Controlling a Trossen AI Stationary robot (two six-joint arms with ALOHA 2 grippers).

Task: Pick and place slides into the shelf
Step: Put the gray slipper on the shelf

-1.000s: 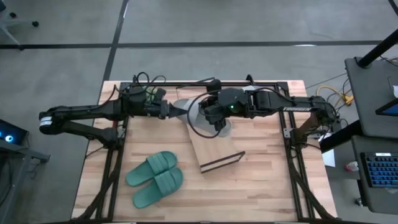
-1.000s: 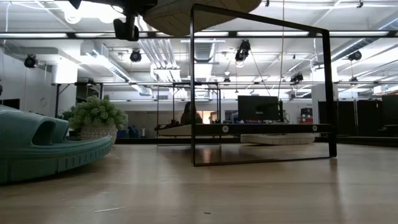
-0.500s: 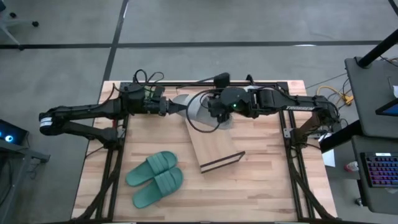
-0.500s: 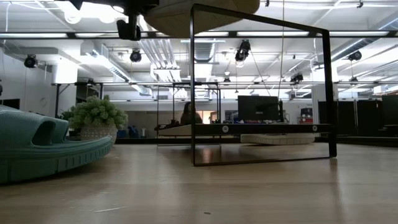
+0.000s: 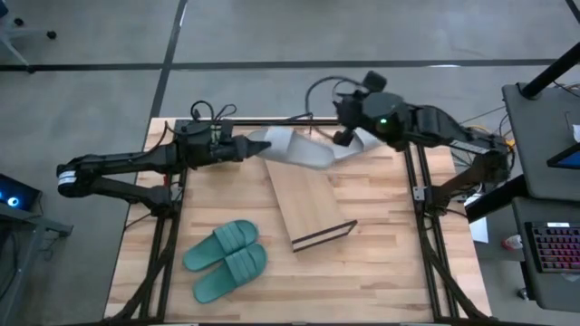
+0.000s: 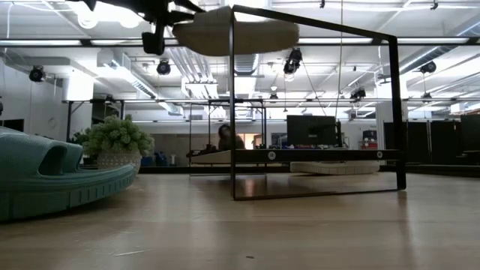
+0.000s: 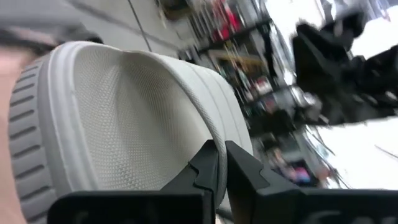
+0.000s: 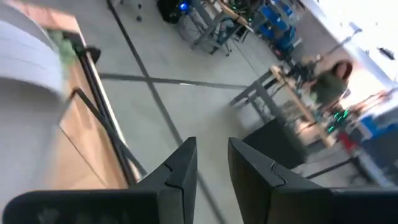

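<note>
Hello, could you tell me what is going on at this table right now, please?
The left gripper holds a light grey slide in the air over the far end of the shelf, its fingers pinched on it. The right gripper hovers beside the slide near the table's far edge, fingers apart and empty. The teal pair lies on the tabletop, not shelved yet.

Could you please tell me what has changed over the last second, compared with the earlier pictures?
The right claw has left the grey slide and swung toward the table's far right; it is empty. The left claw still holds that slide above the shelf. The green slides stayed put.
</note>
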